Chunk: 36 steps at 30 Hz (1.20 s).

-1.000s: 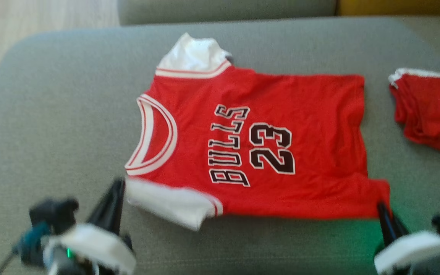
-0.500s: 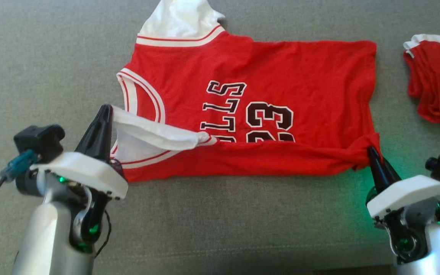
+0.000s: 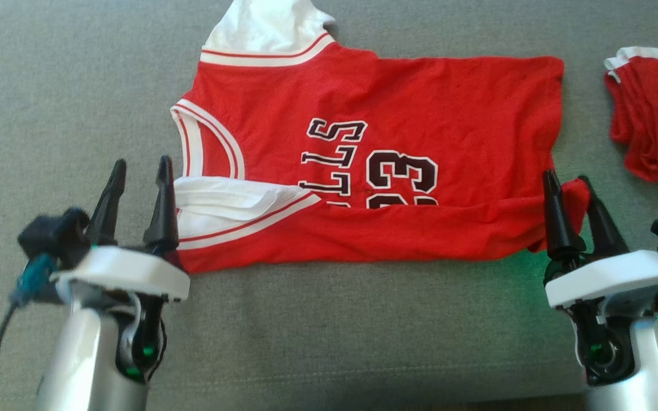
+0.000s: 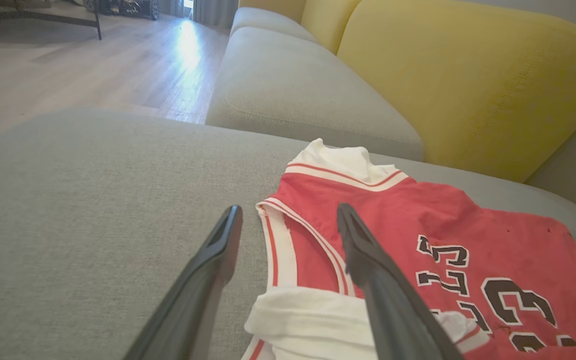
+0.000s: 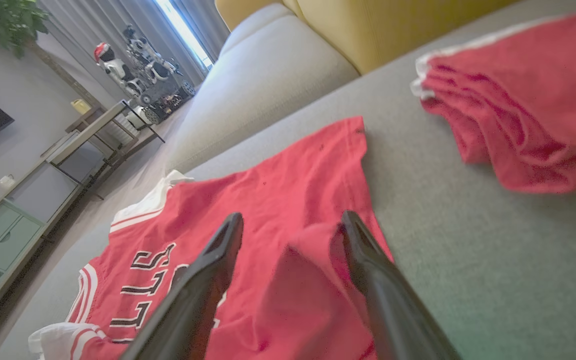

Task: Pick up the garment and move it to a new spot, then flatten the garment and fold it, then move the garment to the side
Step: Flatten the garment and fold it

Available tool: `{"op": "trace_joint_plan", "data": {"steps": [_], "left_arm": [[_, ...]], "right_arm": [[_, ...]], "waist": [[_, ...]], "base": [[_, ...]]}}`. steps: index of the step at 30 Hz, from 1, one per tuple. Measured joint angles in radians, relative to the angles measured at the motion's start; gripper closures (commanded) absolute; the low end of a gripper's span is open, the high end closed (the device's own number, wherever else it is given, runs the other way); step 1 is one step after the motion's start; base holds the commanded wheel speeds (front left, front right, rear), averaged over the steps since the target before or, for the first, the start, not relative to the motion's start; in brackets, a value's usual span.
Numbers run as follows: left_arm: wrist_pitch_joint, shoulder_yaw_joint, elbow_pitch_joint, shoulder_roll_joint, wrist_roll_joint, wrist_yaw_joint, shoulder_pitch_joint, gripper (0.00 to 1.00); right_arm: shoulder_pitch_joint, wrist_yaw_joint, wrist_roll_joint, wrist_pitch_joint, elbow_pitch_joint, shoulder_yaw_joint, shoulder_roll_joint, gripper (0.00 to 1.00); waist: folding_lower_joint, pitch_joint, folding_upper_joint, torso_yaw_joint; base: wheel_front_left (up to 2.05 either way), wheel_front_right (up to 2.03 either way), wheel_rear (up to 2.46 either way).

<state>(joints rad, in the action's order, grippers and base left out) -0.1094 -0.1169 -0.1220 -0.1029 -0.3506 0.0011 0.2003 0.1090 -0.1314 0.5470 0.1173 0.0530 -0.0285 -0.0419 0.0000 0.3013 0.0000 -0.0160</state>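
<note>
The garment (image 3: 420,103) is a red jersey with white sleeves and black "BULLS 23" lettering, spread on the grey cushion (image 3: 49,85). Its near long edge lies folded over the lower part of the lettering. My left gripper (image 3: 140,165) stands open at the neck end, its right finger against the folded white sleeve (image 3: 220,200). In the left wrist view the collar of the garment (image 4: 393,210) lies just past the open left gripper (image 4: 288,210). My right gripper (image 3: 566,180) is open at the hem end. A raised red hem corner (image 5: 298,250) stands loose between the fingers of the right gripper (image 5: 292,217).
A second red garment (image 3: 654,114) lies bunched on the cushion to the right, close to my right arm. A yellow sofa back (image 4: 468,75) rises behind the cushion, and wooden floor (image 4: 68,65) lies beyond its left end.
Both grippers carried the jersey's near edge up over the lettering, then opened and let go. The white sleeve and the hem corner now rest folded over the jersey.
</note>
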Motion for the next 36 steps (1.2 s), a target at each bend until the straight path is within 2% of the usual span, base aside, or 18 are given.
{"op": "trace_joint_plan", "data": {"steps": [8,13,17,24,36], "left_arm": [[-0.117,-0.017,0.054,0.001,0.096,0.051,-0.110,0.00],[-0.130,-0.030,0.088,-0.006,0.132,0.074,-0.174,0.00],[-0.131,-0.038,0.091,-0.012,0.147,0.079,-0.250,0.00],[-0.130,-0.062,0.097,-0.013,0.151,0.096,-0.351,0.00],[-0.106,-0.064,0.112,-0.022,0.150,0.105,-0.362,0.00]], "right_arm": [[-0.060,0.000,-0.207,-0.092,-0.111,0.010,0.000,0.00],[-0.094,0.000,-0.337,-0.153,-0.138,0.015,0.000,0.00],[-0.151,0.000,-0.395,-0.184,-0.143,0.029,0.000,0.00],[-0.254,0.000,-0.427,-0.204,-0.147,0.043,0.000,0.00],[-0.264,0.000,-0.420,-0.203,-0.148,0.052,0.000,0.00]], "waist": [[0.0000,-0.049,0.0000,-0.001],[0.0000,-0.091,0.0000,0.001],[0.0000,-0.130,0.0000,0.004],[0.0000,-0.195,0.0000,0.007],[0.0000,-0.225,0.0000,0.004]], "base": [[0.00,0.00,0.00],[0.00,0.00,0.00],[0.00,0.00,0.00],[0.00,0.00,0.00],[0.00,0.00,0.00]]}}
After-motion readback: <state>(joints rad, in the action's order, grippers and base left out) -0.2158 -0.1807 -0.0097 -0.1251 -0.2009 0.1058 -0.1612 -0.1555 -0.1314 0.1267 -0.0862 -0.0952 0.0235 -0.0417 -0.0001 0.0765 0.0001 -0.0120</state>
